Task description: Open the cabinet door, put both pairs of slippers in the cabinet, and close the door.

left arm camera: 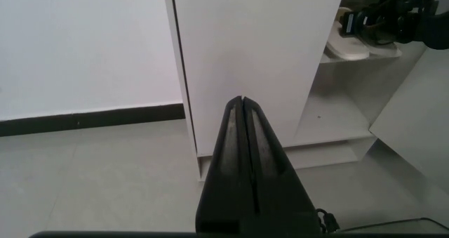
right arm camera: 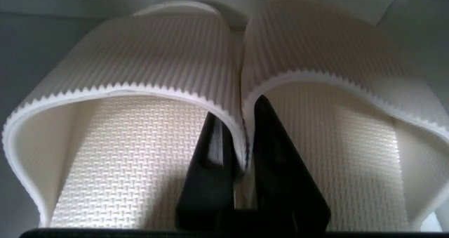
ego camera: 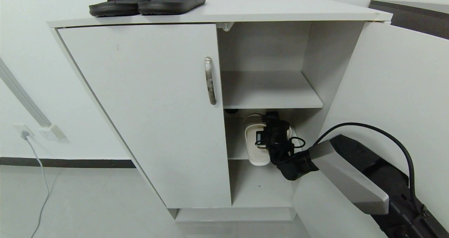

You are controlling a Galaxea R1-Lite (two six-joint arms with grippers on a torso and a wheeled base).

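Right wrist view is the clearest on the right gripper [right arm camera: 238,157]. Its two black fingers are pressed onto the inner strap edges of the white slippers [right arm camera: 140,97], which lie side by side and touch each other. The heels are cut off at the edge of the picture.

From the head, this gripper covers most of the pair. One pale sole shows at the front edge of the lower shelf [ego camera: 235,143] in the cabinet [ego camera: 280,10]. I cannot tell if the pair rests fully on the shelf or is a little lifted.

The black slippers [ego camera: 147,3] stand on the cabinet top near its left front corner, and their rear parts are cut off. The upper shelf [ego camera: 270,90] is bare.

The left door [ego camera: 147,108] with its metal handle [ego camera: 209,80] is closed, so what is behind it is hidden. The right door [ego camera: 393,90] stands wide open.

The left gripper [left arm camera: 242,104] has its fingers together with nothing between them. It is held over the floor [ego camera: 70,203], in front of the closed door.

The floor is of pale tiles. The wall [ego camera: 35,55] is white with a dark skirting [ego camera: 52,162]. A socket [ego camera: 22,131] with a hanging cable [ego camera: 42,182] is left of the cabinet.
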